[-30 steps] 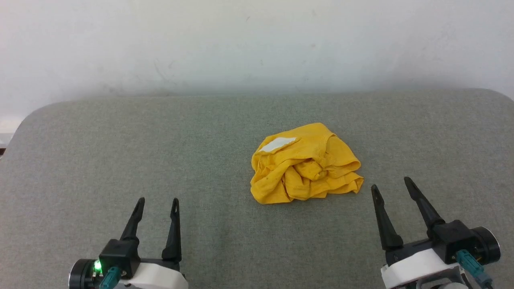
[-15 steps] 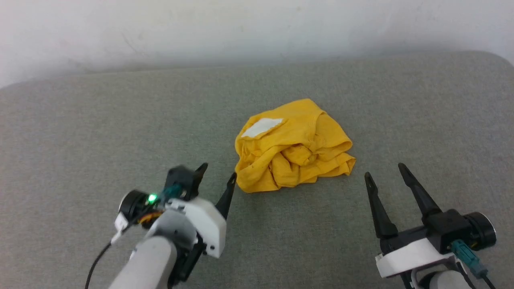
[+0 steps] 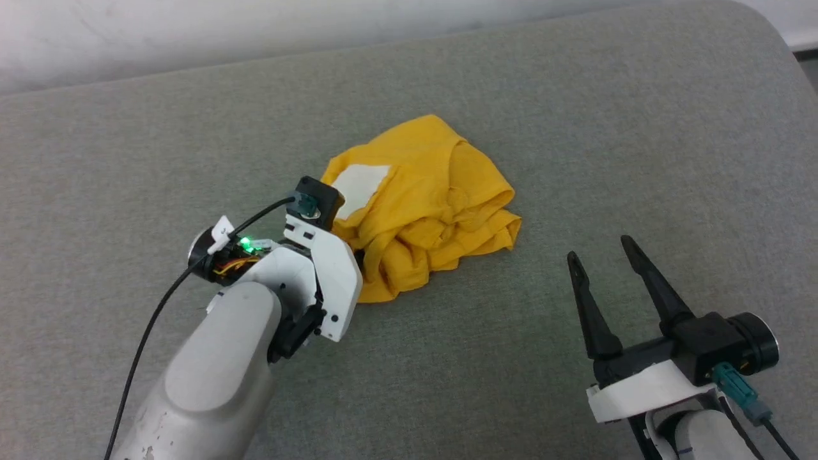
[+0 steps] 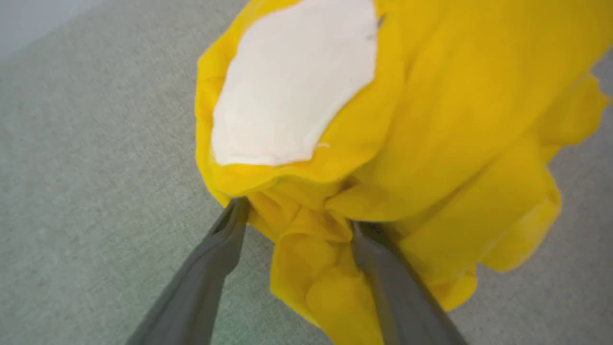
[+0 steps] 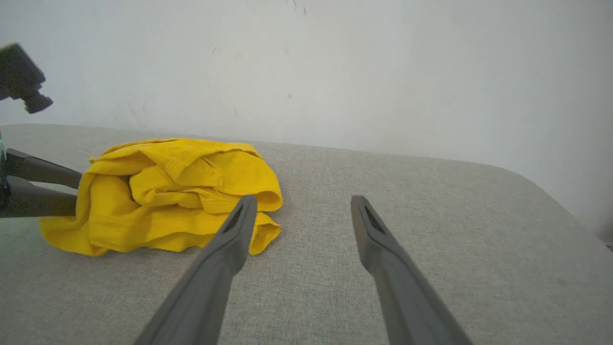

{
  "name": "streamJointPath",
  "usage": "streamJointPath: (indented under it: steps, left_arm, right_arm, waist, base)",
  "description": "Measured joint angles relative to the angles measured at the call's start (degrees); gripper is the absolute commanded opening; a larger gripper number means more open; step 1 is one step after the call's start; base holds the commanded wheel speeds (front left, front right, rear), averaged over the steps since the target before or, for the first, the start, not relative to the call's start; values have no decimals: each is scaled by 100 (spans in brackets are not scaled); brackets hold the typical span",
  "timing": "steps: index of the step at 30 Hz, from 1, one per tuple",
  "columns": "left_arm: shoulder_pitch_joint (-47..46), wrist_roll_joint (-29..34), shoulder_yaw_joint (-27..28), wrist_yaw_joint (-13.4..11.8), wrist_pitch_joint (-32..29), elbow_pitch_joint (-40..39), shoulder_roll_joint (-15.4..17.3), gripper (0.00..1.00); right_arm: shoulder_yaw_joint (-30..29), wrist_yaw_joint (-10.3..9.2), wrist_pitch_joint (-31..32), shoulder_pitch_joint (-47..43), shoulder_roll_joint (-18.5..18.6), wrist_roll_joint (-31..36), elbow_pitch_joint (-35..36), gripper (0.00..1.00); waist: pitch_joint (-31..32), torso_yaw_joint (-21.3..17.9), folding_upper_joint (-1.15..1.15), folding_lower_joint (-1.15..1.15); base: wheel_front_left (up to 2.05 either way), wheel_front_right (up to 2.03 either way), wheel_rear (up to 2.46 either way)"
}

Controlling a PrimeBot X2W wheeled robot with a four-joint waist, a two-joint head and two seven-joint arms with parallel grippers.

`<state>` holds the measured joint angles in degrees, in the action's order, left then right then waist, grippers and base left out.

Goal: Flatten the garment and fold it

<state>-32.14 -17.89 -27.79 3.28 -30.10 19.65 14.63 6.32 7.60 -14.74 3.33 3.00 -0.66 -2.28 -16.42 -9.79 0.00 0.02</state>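
Left tool (image 4: pixel 298 214), fingers spread, has advanced to the crumpled shirt (image 3: pixel 434 191) and straddles a fold, ready to pinch for flattening; right tool (image 3: pixel 598 248) waits open, apart.

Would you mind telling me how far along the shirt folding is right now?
Done: nothing; the garment lies crumpled in a heap on the grey surface. In hand: the left gripper has its open jaws set around a fold at the heap's edge; the right gripper hovers open, apart from it. Left: grasp, spread flat, fold.
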Motion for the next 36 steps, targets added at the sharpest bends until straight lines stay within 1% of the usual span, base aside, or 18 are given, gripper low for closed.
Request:
streamJointPath:
  steps: [1, 2, 3, 5, 8, 11, 14, 17, 22, 25, 27, 29, 30, 31, 33, 36]
  left_arm:
    - [-18, -52, -33, 43, -119, 90, -3, 60]
    - [-42, -89, -31, 73, -167, 116, -2, 5]
    - [-92, -118, -40, 83, -200, 127, 0, 0]
    - [-130, -155, -44, 131, -119, 110, 3, 0]
    - [-82, -152, -29, 103, 223, 63, 10, 0]
    - [128, -144, 120, -82, 745, -138, 53, 0]
    - [336, -135, 360, -318, 1355, -548, 147, 0]
    - [637, -146, 601, -506, 1768, -1002, 257, 0]
    - [1483, -190, 826, -753, 2081, -1675, 514, 0]
    - [2049, -190, 854, -906, 2175, -1867, 588, 0]
    - [2385, -186, 742, -944, 2059, -1814, 625, 0]
    - [2660, -203, 509, -903, 1829, -1667, 602, 0]
    - [2759, -232, 422, -887, 1781, -1604, 546, 39]
    - [2821, -233, 348, -886, 1771, -1541, 488, 100]
    - [2835, -231, 309, -879, 1906, -1403, 424, 100]
    - [2817, -223, 374, -890, 2365, -1337, 345, 100]
  right_arm:
    - [1, 0, 1, 9, 1, -1, -1, 100]
    - [-2, 0, 1, 9, 1, -2, -1, 100]
    - [-2, 0, 1, 9, 0, -11, -1, 100]
    - [-24, 0, 1, 8, 0, -27, -8, 100]
    - [-67, 0, 1, 7, 3, -41, -42, 100]
    - [-76, 0, 1, 3, 1, -26, -74, 100]
    - [-152, 0, 1, -24, 2, 31, -93, 100]
    - [-225, 0, 1, -85, 4, 96, -146, 100]
    - [-220, 0, 1, -168, 0, 149, -226, 100]
    - [-215, 0, 1, -209, 0, 171, -281, 100]
    - [-210, 0, 1, -236, 0, 180, -325, 100]
    - [-201, 0, 1, -244, 0, 203, -376, 100]
    - [-186, 0, 0, -246, 0, 219, -402, 100]
    - [-174, 0, 1, -248, 0, 224, -424, 100]
    - [-164, 0, 1, -248, 0, 242, -465, 100]
    - [-164, 0, 10, -250, 1, 272, -470, 100]
  waist:
    - [-39, -41, 0, 0]
    - [-74, -76, 0, -1]
    - [-105, -106, 0, -2]
    - [-158, -146, 0, -1]
    - [-158, -127, 0, -1]
    - [-85, -81, 0, -1]
    - [26, 20, 0, -2]
    - [166, 178, 0, -2]
    - [424, 503, 0, -2]
    - [555, 686, 0, -3]
    - [630, 797, 0, -3]
    - [703, 892, 0, -3]
    - [738, 929, 0, -3]
    - [774, 961, 0, -3]
    - [837, 1019, 0, -3]
    - [912, 1117, 0, -3]
  base:
    - [0, 0, 0]
    - [0, 0, 0]
    - [0, 0, 0]
    - [0, 0, 0]
    - [0, 0, 0]
    - [0, 0, 0]
    - [0, 0, 0]
    - [0, 0, 0]
    - [0, 0, 0]
    - [0, 0, 0]
    - [0, 0, 0]
    - [0, 0, 0]
    - [0, 0, 0]
    - [0, 0, 0]
    - [0, 0, 0]
    - [0, 0, 0]
